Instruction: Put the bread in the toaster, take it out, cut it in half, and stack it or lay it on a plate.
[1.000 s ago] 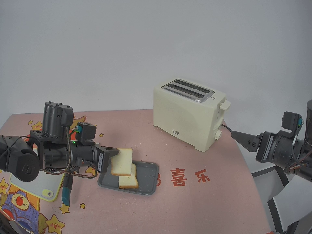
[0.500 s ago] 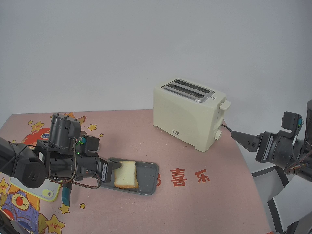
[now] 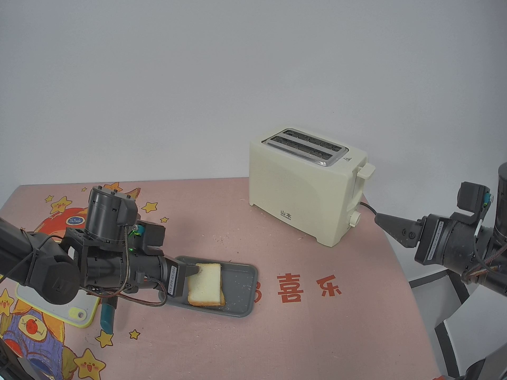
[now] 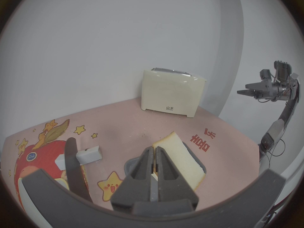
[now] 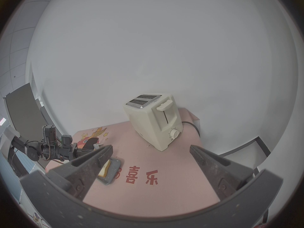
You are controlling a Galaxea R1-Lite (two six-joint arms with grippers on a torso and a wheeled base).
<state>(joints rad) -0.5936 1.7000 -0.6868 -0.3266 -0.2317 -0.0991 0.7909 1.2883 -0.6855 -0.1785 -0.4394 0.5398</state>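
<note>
In the head view the left arm is covering the left end of the tray (image 3: pixel 240 285), and the left gripper (image 3: pixel 194 273) is appearing there as dark tips meeting the bread (image 3: pixel 207 286), so the grip is hard to read from above. The left wrist view is settling it: the jaws are lying almost pressed together, pinching the edge of the top slice, with a pale sliver sitting in the narrow gap between them. The bread is lying flat in the tray on the counter (image 3: pixel 317 323). A lower slice is peeking out along its right edge, and how far it is reaching underneath cannot be told. From the left wrist the tray is being cut down to bits of rim on either side of the jaws. A teal handle (image 3: pixel 108 316) is sticking out from under the left arm beside a board (image 3: pixel 58 301), the rest of that tool being hidden. The toaster (image 3: pixel 302 196) is standing well apart from the tray, toward the back. The head view is showing its two slots, while the right wrist view is adding its end with the lever at the top of its track. The right gripper (image 3: pixel 381 219) is hanging beside the counter's right edge, looking like one point from the head, while its own view is showing the jaws spread wide.
</note>
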